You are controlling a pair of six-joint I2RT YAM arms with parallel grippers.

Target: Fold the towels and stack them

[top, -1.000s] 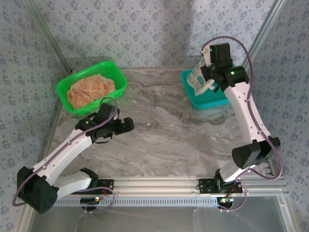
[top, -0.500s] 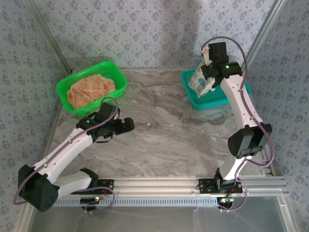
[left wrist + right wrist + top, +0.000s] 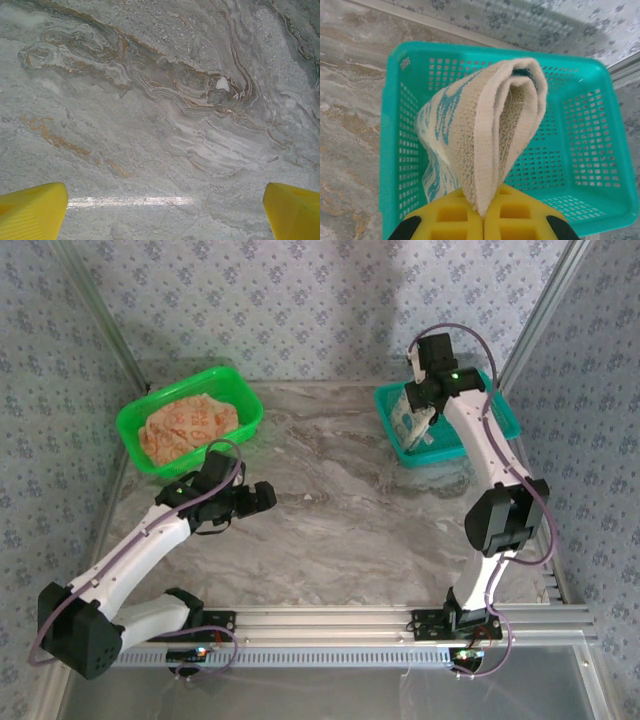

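The right gripper (image 3: 484,207) was pressed together on one edge of a cream towel (image 3: 485,125), its two yellow fingers (image 3: 450,217) meeting on the cloth with no gap between them. In the right wrist view the towel hung lifted above the teal basket (image 3: 580,150), curled over on itself into a loose tube. Its outer face was cream with teal printed shapes down the left side. A paler, smoother hem ran along the pinched edge, and the inner face showed a coarser, tan terry loop. The lower part of the cloth drooped toward the basket's perforated floor; whether it touched the floor could not be told. From the top external camera the same towel (image 3: 408,418) appeared as a small crumpled bundle at the right gripper (image 3: 420,405), over the left half of the teal basket (image 3: 450,448) at the far right of the marble-patterned table (image 3: 340,500). A pale peach towel with an orange print (image 3: 188,425) lay bunched in the green basket (image 3: 170,392) at the far left. The left gripper (image 3: 265,498) hovered low above the bare table near the left centre. In the left wrist view the left gripper (image 3: 165,207) was spread wide, one yellow fingertip (image 3: 30,210) at each lower corner, with only the table (image 3: 160,100) between them.
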